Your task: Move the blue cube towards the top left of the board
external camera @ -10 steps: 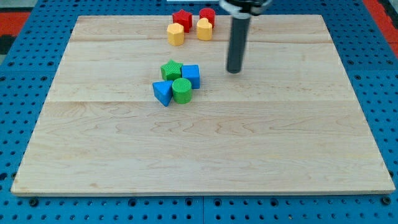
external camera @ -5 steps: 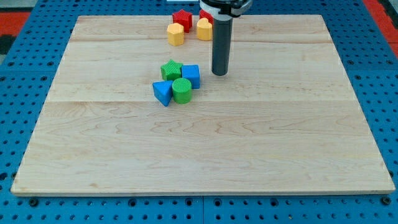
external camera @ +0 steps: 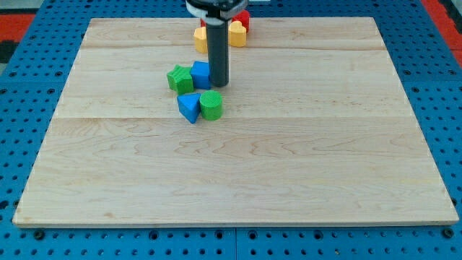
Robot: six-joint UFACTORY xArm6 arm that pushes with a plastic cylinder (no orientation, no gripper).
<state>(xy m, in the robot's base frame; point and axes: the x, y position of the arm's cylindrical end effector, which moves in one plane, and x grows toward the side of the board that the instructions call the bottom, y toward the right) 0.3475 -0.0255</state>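
Against the right side of the blue cube point(external camera: 200, 74) stands my tip point(external camera: 218, 84), the lower end of a straight dark rod with nothing to open or close and nothing held; it appears to touch the cube's right face. No brand, label or writing can be read anywhere.

That cube sits on the wooden board point(external camera: 289, 180), left of centre and toward the far edge, with the green star block point(external camera: 180, 78) pressed against its left side. Just nearer lie the blue triangular block point(external camera: 189, 107) and the green cylinder point(external camera: 211, 105), side by side and touching each other, a little apart from the cube.

At the far edge, behind the rod, a yellow block point(external camera: 200, 37) shows on the left and a second yellow block point(external camera: 236, 34) on the right, with a red block point(external camera: 242, 17) just beyond it; their shapes are partly hidden.
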